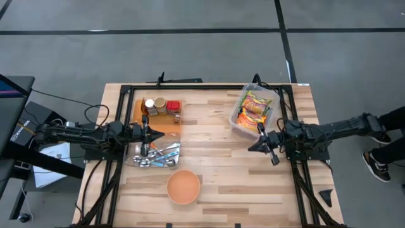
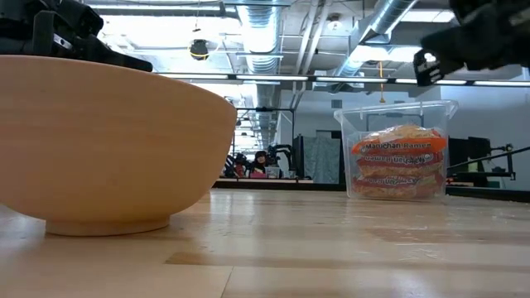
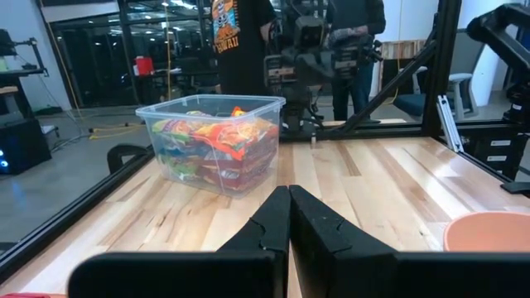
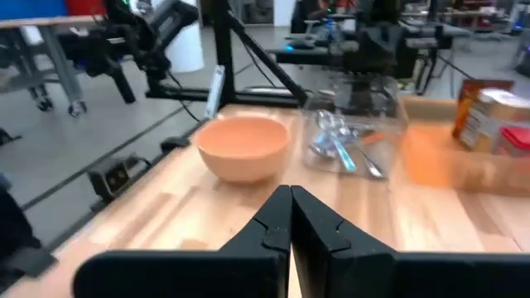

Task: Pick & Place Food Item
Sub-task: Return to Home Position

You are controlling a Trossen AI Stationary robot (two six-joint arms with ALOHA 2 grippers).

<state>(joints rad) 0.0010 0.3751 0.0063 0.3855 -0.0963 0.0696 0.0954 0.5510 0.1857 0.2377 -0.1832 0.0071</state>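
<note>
A clear plastic bin [image 1: 254,111] of bright instant-noodle packets [image 3: 217,141] stands on its base at the table's far right; the low view shows the bin [image 2: 397,149] too. An orange bowl [image 1: 183,186] sits near the front edge and fills the left of the low view [image 2: 108,141]. My left gripper [image 1: 152,134] hovers shut at the table's left, pointing level toward the bin [image 3: 289,192]. My right gripper [image 1: 252,148] hovers shut just near of the bin, pointing toward the bowl [image 4: 291,192]. Neither holds anything.
A clear tray of metal spoons [image 1: 155,154] lies under my left gripper. Spice jars [image 1: 161,106] stand in an orange box behind it. Black frame rails [image 1: 190,87] run along the table's edges. Bare wood lies between bowl and bin. People stand beyond the table [image 3: 240,41].
</note>
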